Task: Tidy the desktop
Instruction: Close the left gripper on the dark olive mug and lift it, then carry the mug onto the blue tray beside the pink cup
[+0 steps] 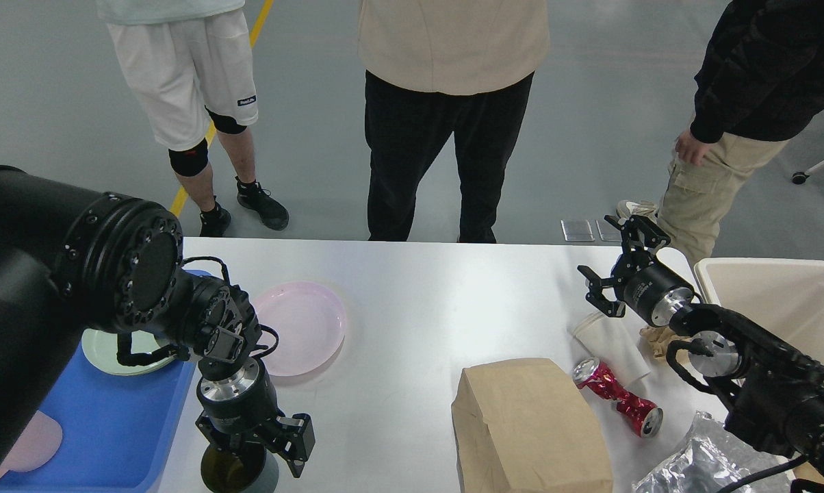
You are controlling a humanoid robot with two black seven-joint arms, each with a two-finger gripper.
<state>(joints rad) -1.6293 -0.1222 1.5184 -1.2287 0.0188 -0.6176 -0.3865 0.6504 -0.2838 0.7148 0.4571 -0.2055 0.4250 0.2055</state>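
White table (412,301) fills the lower view: left pincer (254,448), spread open over a dark cup (237,472) at seven o'clock, may tip it if lowered off-centre; right pincer (614,263), apparently open, idles at three o'clock.

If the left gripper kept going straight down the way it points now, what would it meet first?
Most likely the dark cup directly beneath the left gripper, whose open fingers straddle its rim; depth is unclear.
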